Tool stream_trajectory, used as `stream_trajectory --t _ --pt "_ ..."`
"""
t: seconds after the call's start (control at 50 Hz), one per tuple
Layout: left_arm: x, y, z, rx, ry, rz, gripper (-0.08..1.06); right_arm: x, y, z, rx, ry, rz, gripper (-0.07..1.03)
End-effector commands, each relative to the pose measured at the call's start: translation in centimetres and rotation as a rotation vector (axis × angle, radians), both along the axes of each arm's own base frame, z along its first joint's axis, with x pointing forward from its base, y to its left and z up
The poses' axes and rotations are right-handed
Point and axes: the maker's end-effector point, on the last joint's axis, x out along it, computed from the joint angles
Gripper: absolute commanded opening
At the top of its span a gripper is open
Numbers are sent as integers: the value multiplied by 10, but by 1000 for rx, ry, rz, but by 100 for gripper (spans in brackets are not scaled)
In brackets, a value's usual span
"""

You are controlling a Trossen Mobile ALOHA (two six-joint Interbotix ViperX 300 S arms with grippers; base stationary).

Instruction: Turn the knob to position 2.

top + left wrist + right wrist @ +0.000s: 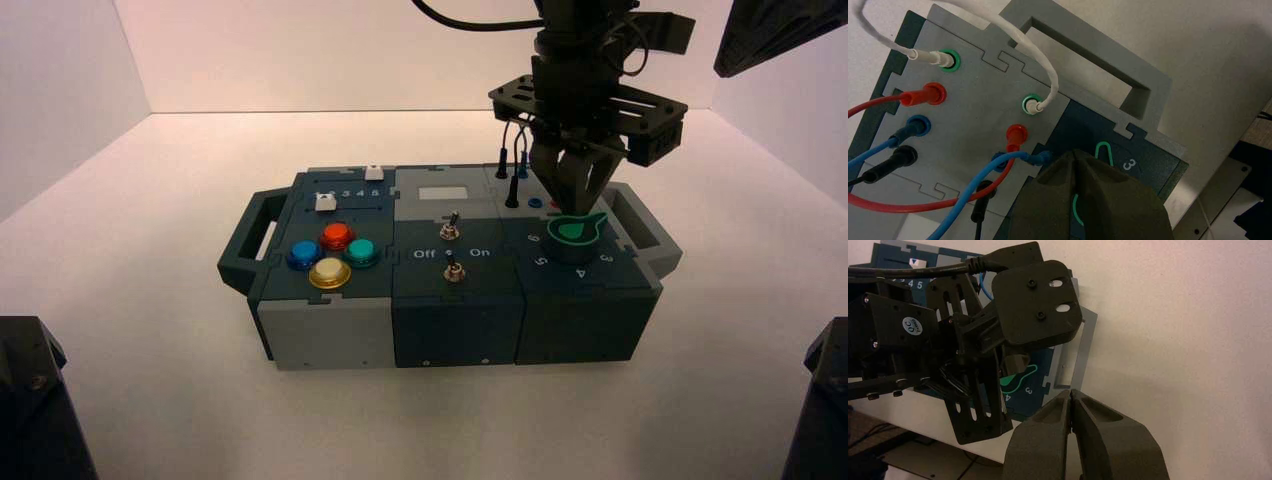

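The knob (578,230) is a dark-teal dial with a bright green teardrop pointer, on the right end of the box (330,335). It also shows in the right wrist view (1018,380). My left gripper (575,205) hangs straight over the knob, its fingertips pressed together just above the knob's top. In the left wrist view the left gripper (1075,152) is shut and covers most of the knob; the pointer's green outline (1104,150) sticks out beside the printed 3 (1130,164). My right gripper (1070,392) is shut and empty, held off the box's right side.
The left end has blue, red, green and yellow push-buttons (330,255) and two white sliders (324,203). Two toggle switches (453,245) sit in the middle. Red, blue, black and white wires (923,95) plug in behind the knob. A grey handle (650,235) juts out on the right.
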Motion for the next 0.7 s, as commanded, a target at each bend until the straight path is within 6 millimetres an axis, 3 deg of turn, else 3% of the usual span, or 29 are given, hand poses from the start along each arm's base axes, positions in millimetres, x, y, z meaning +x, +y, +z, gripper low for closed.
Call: stream_trajectory --t 0.02,0.36,0.7 --pt "-1 -11 14 -34 -16 -15 -3 6 2 11 9 -31 0 -2" --pt "5 -8 13 -26 -23 -8 -3 6 2 11 9 -34 -1 -2" --pt "31 21 25 -23 -40 54 -3 5 2 14 16 -46 -5 -2"
